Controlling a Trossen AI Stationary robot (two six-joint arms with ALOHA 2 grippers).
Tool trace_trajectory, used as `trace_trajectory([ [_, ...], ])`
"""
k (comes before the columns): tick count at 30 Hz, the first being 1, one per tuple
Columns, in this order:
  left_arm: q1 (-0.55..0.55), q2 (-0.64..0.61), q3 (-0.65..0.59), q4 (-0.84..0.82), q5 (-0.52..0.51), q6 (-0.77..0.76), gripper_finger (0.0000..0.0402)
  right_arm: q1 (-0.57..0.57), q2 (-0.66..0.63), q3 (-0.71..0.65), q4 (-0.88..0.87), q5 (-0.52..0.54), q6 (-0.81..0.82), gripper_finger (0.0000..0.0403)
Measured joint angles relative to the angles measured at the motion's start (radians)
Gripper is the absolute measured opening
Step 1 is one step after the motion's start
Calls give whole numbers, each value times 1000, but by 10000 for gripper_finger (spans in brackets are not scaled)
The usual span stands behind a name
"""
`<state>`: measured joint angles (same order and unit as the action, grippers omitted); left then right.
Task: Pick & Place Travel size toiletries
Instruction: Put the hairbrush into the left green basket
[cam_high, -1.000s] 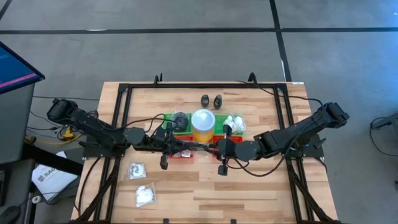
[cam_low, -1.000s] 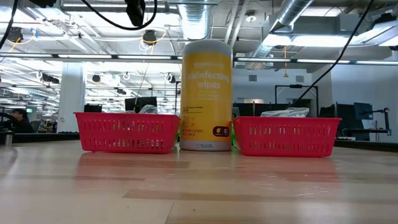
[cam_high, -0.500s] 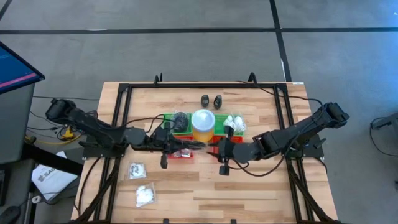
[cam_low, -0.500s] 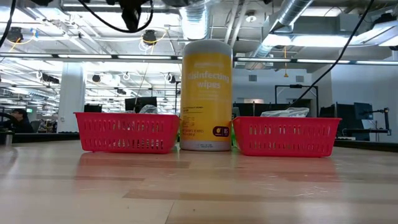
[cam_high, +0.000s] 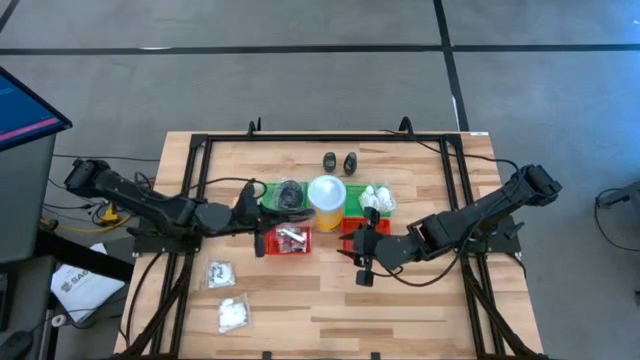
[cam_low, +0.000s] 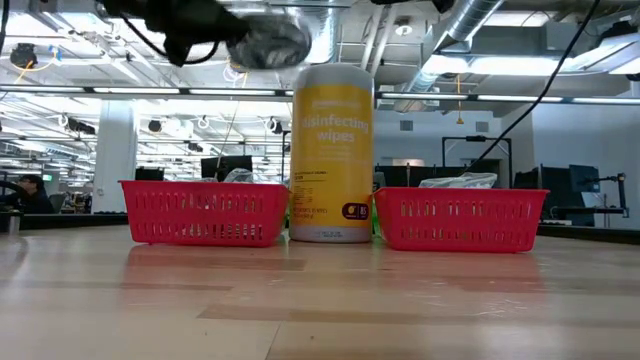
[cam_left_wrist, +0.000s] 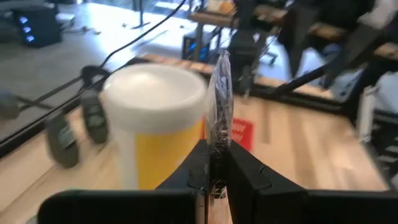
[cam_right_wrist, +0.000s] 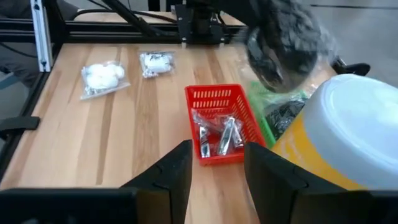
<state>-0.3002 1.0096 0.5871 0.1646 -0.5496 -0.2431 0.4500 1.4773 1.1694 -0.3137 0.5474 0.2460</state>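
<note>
left end effector (cam_left_wrist: 214, 177) clamped on dark grey round pad (cam_left_wrist: 220, 102) | right end effector (cam_right_wrist: 216, 163) parted, empty

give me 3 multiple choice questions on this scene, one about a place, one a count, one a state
1. Where do the two tiny black bottles stand?
A. in a red tray
B. on the bare table
C. on the yellow cylinder's lid

2. How many clear-wrapped packets lie on the bare table?
A. two
B. four
C. none

3. How are the jaws of the left gripper?
A. open, empty
B. shut on a grey pad
C. shut on a bottle

Answers:
1 B: both bottles stand on bare wood.
2 A: the high view shows two, near the left arm.
3 B: the left wrist view shows the pad's wrap pinched between them.
</note>
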Motion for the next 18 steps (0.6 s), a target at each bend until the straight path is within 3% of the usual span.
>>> trace_trajectory([
  [9, 115, -7, -1, -162, -30, -52, 16, 63, 0, 0, -5, -4, 54, 132],
  [18, 200, -7, -102, -164, -30, -86, 16, 121, 0, 0, -6, -4, 54, 131],
])
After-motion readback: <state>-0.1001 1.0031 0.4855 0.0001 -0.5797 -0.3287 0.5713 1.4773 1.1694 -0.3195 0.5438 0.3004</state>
